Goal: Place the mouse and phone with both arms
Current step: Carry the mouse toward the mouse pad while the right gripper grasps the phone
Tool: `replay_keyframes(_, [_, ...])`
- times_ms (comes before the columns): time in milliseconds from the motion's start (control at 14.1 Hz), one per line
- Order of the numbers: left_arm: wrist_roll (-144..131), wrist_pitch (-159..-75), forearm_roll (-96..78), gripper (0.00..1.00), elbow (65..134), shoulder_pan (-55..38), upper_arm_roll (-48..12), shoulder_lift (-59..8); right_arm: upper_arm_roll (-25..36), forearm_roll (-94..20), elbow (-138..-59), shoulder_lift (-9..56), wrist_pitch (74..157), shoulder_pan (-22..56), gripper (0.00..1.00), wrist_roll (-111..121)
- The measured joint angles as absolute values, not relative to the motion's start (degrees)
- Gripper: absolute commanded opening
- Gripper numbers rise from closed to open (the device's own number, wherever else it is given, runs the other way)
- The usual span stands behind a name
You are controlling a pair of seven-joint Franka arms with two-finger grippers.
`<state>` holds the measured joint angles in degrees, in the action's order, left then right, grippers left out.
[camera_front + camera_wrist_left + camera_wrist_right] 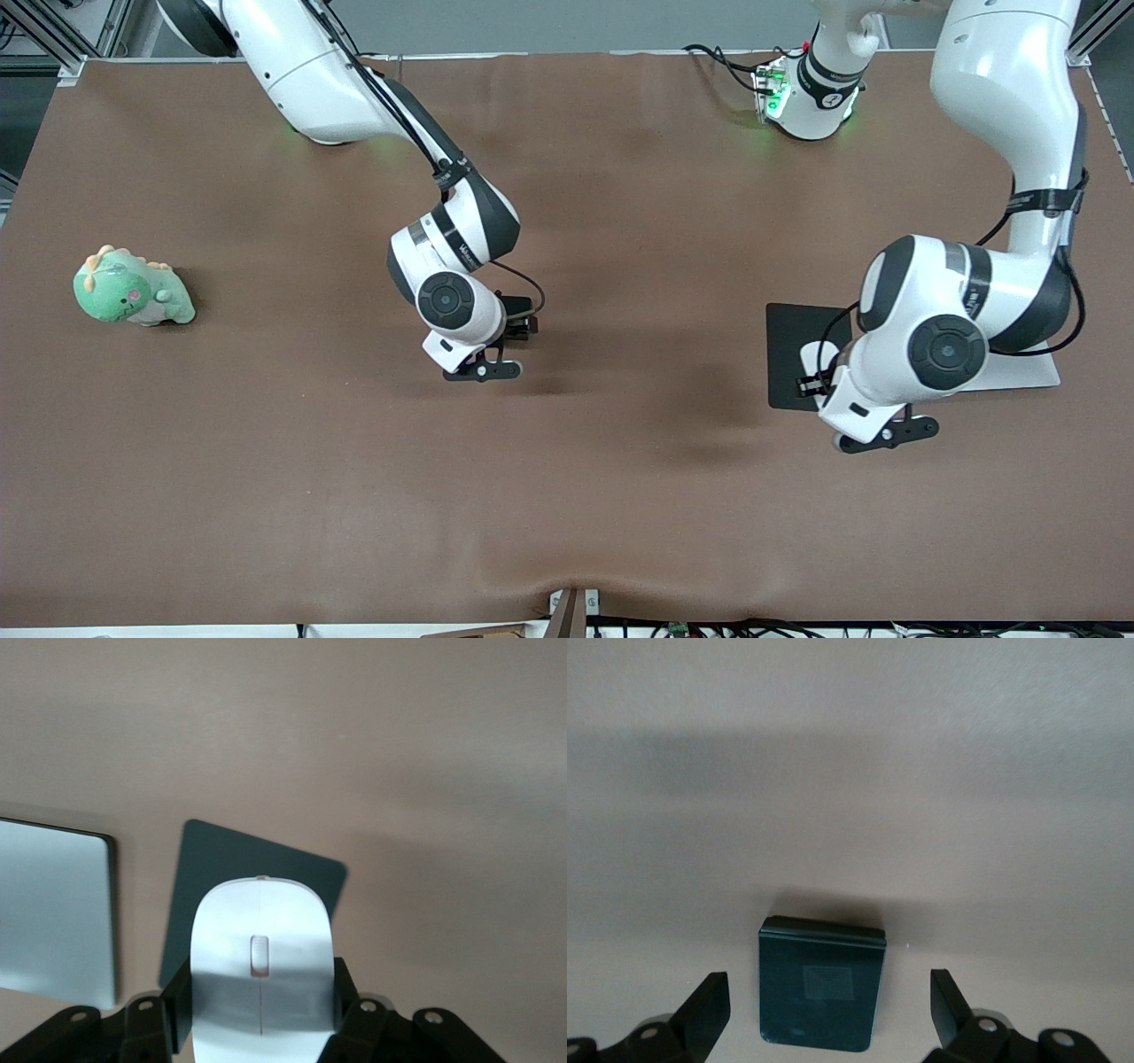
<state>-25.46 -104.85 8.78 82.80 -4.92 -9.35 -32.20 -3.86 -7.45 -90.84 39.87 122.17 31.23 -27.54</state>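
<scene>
My left gripper is shut on the white mouse and holds it high over the flat black mouse pad. In the front view a bit of the mouse shows under the hand, over the pad. My right gripper is open low over the middle of the table. The small black phone lies flat on the brown cloth between its fingers, apart from both. In the front view the right hand hides the phone.
A pale flat plate lies beside the mouse pad, toward the left arm's end of the table. A green plush dinosaur sits near the right arm's end. Brown cloth covers the table.
</scene>
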Motion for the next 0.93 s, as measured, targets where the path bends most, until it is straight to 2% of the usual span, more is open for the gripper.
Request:
replay_keyframes(285, [-16.98, -107.16, 8.78, 0.0, 88.78, -0.69, -9.35, -28.6, -3.86, -7.45, -95.42, 39.89, 127.73, 32.84, 1.0, -27.73])
replay_keyframes(783, [-4.95, -124.27, 8.78, 0.0, 107.47, 5.2, -9.35, -21.2, -3.82, -7.45, -98.63, 39.89, 132.09, 33.73, 1.0, -28.84])
replay_keyframes(854, [-3.73, -126.06, 8.78, 0.0, 109.26, 5.51, -9.35, -20.82, -3.82, -7.45, -99.3, 39.89, 132.85, 33.88, 0.77, -29.48])
replay_keyframes(925, [-3.18, -127.61, 8.78, 0.0, 110.49, 5.57, -9.35, -20.72, -3.82, -7.45, -99.68, 39.89, 133.24, 34.08, 0.38, -30.58])
